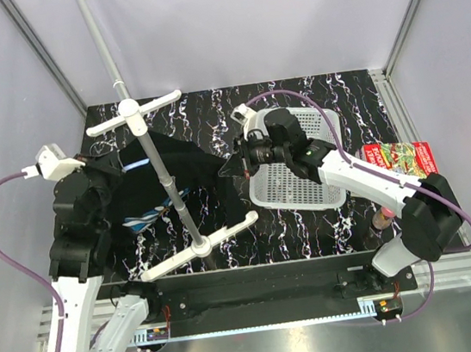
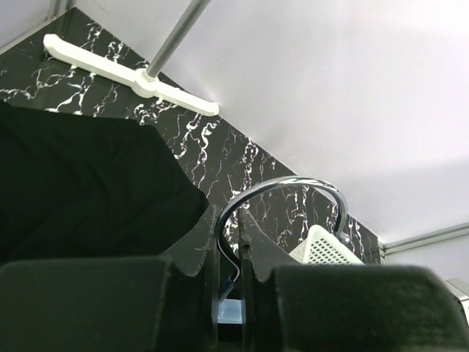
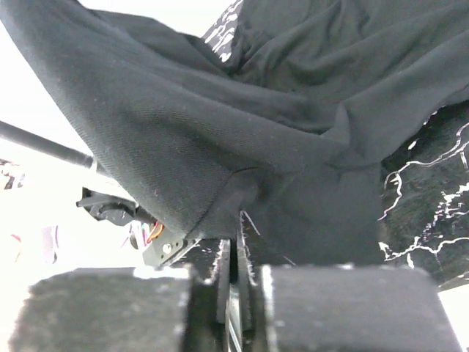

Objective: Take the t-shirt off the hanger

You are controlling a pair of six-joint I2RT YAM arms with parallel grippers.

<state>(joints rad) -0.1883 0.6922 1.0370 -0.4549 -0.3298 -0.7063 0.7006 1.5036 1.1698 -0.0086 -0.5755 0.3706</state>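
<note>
Left fingers (image 2: 192, 253) clamped on hook (image 2: 293, 182) of hanger (image 1: 137, 165). Right fingers (image 3: 212, 268) pinched shut on t-shirt (image 3: 242, 125) edge, cloth spread between arms above desk (image 1: 312, 96). Suggest: hold hook fixed, draw cloth rightward slowly so shoulder slips off.

The t-shirt (image 1: 199, 163) is black with a blue and white print, the table (image 1: 312, 227) black with white marble veining, the basket (image 1: 293, 186) white, the stand (image 1: 159, 164) grey with 2 white crossbars, the hook of the hanger (image 2: 293, 181) silver.

Bright, even light — right wrist view blown out at left, slightly soft.
</note>
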